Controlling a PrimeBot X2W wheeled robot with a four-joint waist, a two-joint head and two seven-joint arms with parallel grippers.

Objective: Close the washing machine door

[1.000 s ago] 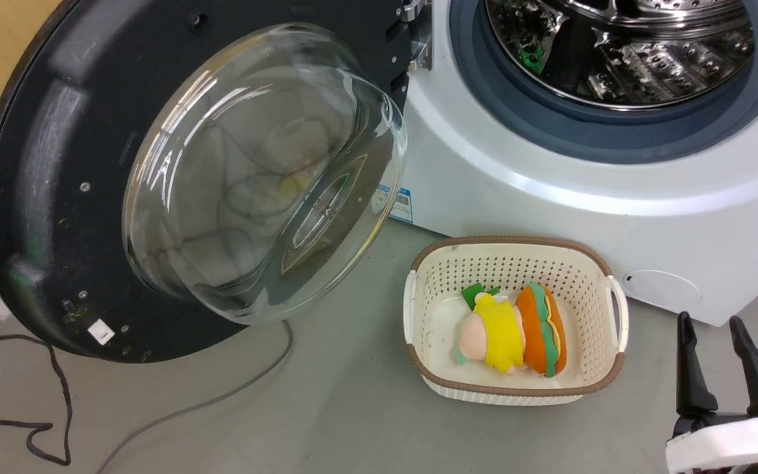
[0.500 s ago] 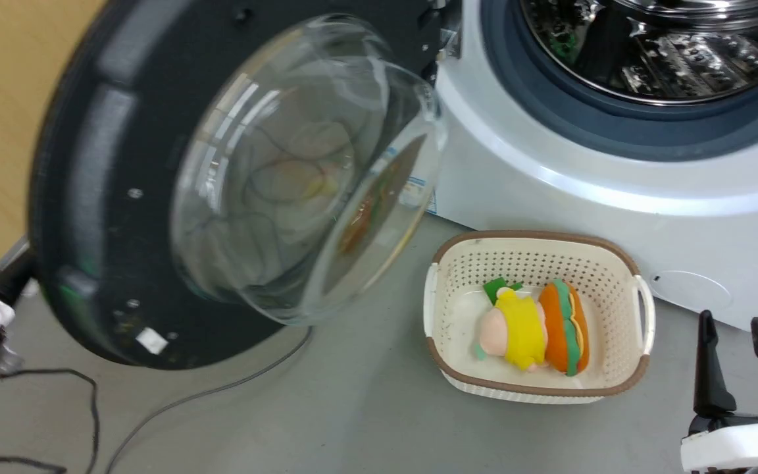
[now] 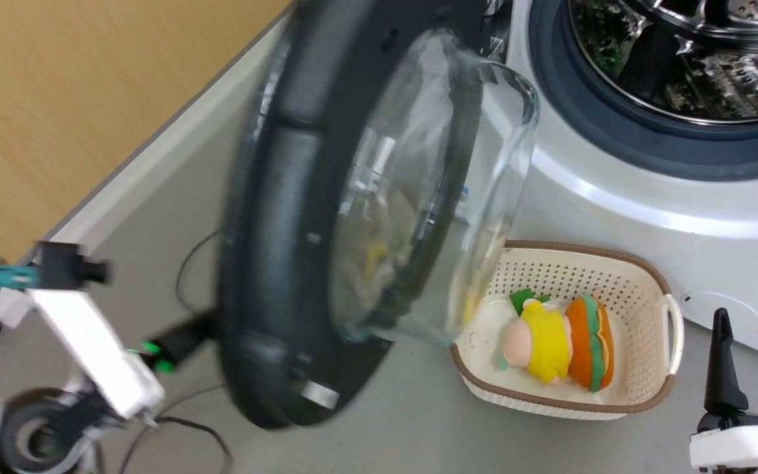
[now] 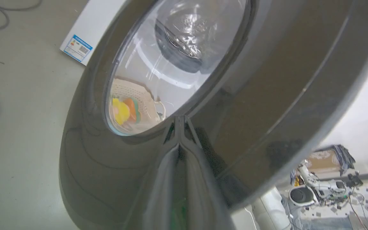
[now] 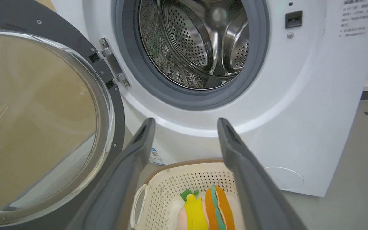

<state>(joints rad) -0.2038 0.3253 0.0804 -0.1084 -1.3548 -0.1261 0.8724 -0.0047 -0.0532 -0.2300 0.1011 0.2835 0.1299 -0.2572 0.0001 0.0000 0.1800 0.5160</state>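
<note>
We see the washing machine [image 3: 649, 197], a big white smooth-fronted box, at the upper right of the head view, its mouth uncovered. The washing machine door [image 3: 274, 263] hangs on hinges [image 5: 112, 65] at the left of that mouth. It stands out from the machine, roughly edge-on to the head camera and blurred: a broad round disc with a glossy black rim. From its inner side bulges the clear glass bowl [image 3: 445, 197], smooth and full of reflections. Inside the mouth a grey rubber gasket [image 5: 184, 97] rings the perforated steel drum [image 5: 196, 41]. On the grey floor [image 3: 385, 421] before the machine sits a cream perforated basket [image 3: 583, 276] with a brown rim, holding soft toys [image 3: 550, 339] in yellow, orange and green. Our left gripper [image 4: 179, 140] has its two dark fingers [image 4: 168, 179] pressed together, holding nothing, with the tips at the door's shiny outer face just below the window. Our right gripper [image 3: 747, 319] hangs beside the basket, fingers apart and empty.
</note>
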